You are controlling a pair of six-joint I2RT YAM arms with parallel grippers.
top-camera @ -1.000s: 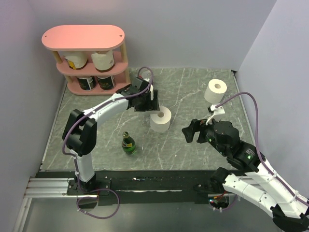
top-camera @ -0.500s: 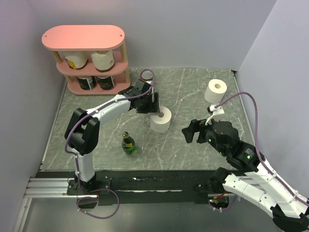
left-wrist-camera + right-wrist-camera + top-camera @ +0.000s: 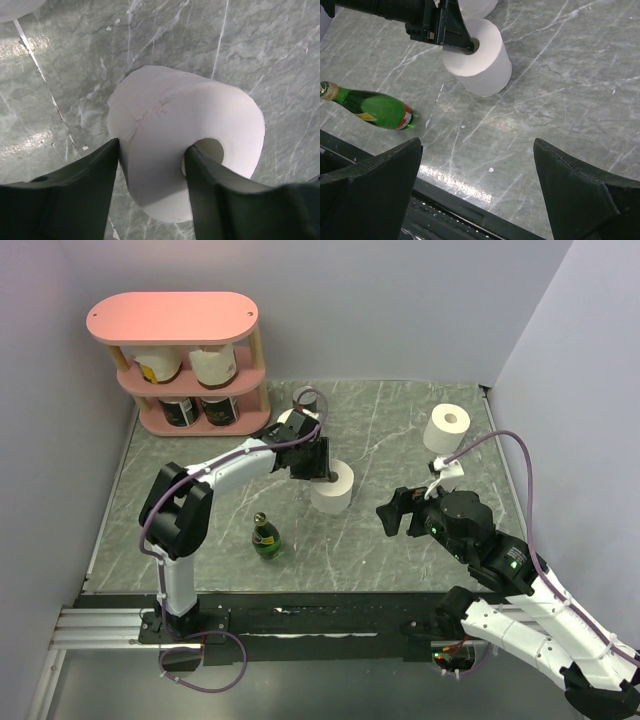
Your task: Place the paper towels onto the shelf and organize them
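Over the last second the left claw [image 3: 152,152] has been lowered from just above the white paper towel roll with a hollow core [image 3: 335,492] onto it. One finger is now sunk into the core and the other is laid against the outer wall, so the wall appears to be pinched between them. The roll is still stood on end near the middle of the grey marbled worktop [image 3: 400,410], not yet lifted. A grasp is judged to be made, with the carry to the pink three-tier shelf with oval boards and wooden posts [image 3: 172,317] in the far left corner left to do. Four labelled containers [image 3: 212,365] are already held on its two lower tiers.

The left arm is stretched long and low from the near edge towards the centre, its wrist turned down over the roll. The right claw [image 3: 476,150] is held spread wide and empty, aimed at the same roll from the right. A second white roll [image 3: 447,427] is left near the far right corner, and a green glass bottle [image 3: 265,538] lies towards the near edge.
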